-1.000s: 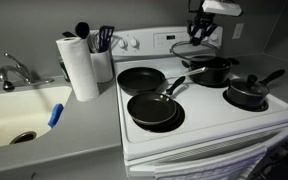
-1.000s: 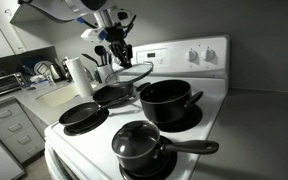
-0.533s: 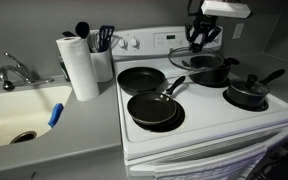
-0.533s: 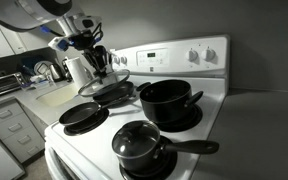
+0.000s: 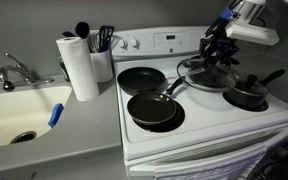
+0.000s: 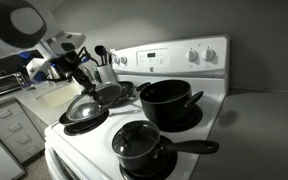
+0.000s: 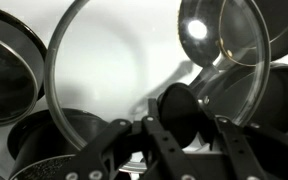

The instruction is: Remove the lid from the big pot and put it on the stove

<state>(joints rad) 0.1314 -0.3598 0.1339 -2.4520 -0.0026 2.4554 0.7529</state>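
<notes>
My gripper (image 5: 218,55) is shut on the dark knob (image 7: 184,110) of the clear glass lid (image 5: 196,68). I hold the lid tilted just above the stove (image 5: 199,125). In an exterior view the lid (image 6: 87,107) hangs low over the front frying pan, under the gripper (image 6: 80,78). The big pot (image 6: 169,100) stands uncovered on a back burner, and it also shows in an exterior view (image 5: 214,78). In the wrist view the lid's rim (image 7: 59,60) rings the white stove top.
Two black frying pans (image 5: 152,108) (image 5: 141,78) sit on the burners nearest the counter. A lidded saucepan with a long handle (image 5: 247,94) (image 6: 139,145) is on a front burner. A paper towel roll (image 5: 77,65), a utensil holder (image 5: 103,62) and a sink (image 5: 19,110) are beside the stove.
The gripper has carried the lid down from high over the back of the stove. In one exterior view the lid has moved away from the big pot towards the frying pans.
</notes>
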